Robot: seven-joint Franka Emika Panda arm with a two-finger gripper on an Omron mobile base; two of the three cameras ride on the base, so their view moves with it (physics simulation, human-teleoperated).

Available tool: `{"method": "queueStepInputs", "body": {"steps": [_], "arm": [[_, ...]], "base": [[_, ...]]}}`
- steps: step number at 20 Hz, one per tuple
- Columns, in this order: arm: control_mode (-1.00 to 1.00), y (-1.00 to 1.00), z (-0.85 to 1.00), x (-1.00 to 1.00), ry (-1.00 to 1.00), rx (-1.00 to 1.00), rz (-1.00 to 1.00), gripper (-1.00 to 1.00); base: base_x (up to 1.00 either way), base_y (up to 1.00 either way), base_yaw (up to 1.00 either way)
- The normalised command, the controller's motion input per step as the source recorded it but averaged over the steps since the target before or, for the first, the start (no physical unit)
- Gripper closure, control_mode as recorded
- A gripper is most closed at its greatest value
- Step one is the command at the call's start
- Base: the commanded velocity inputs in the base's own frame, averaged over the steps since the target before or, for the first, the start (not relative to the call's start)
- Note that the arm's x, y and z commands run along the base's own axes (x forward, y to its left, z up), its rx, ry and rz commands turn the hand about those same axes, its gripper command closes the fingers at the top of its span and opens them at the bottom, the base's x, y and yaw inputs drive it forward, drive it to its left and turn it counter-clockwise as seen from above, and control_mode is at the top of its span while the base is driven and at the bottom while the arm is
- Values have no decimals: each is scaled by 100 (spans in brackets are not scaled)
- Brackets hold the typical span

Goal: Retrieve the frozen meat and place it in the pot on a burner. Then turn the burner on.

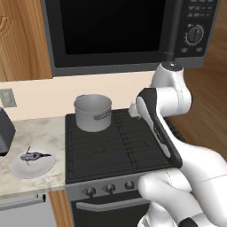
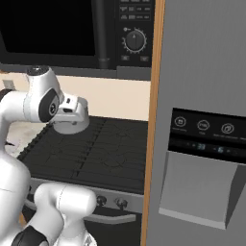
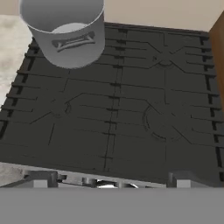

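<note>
The grey pot point(image 1: 93, 113) stands upright on the back-left burner point(image 1: 73, 127) of the black cooktop; in the hand view the pot point(image 3: 65, 33) is at the top left, its bar handle facing me. The frozen meat point(image 1: 33, 156), small, dark and spiky, lies on a white plate point(image 1: 26, 169) on the counter left of the stove. My gripper point(image 3: 112, 179) hovers above the cooktop's front edge, open, with its fingertips point(image 3: 41, 178) far apart and nothing between them. The arm's hand point(image 2: 72, 117) hangs over the grates, right of the pot.
A row of knobs point(image 1: 108, 188) runs along the stove front below the grates. A black microwave point(image 1: 115, 31) hangs above the cooktop. A wood panel and a grey refrigerator point(image 2: 202, 120) close off the right side. A dark appliance point(image 1: 5, 131) stands at the counter's left edge.
</note>
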Motion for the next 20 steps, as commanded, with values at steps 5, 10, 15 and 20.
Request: {"method": "queueStepInputs", "body": {"steps": [5,10,15,20], "arm": [[-100,55,-9,-31,-17,0,7,-100],[-100,56,-8,-30,-13,0,8,-100],[-100,59,-10,-24,-6,0,10,-100],[-100,62,-16,-10,0,0,16,-100]], "base": [[0,0,0],[0,0,0],[0,0,0],[0,0,0]]}}
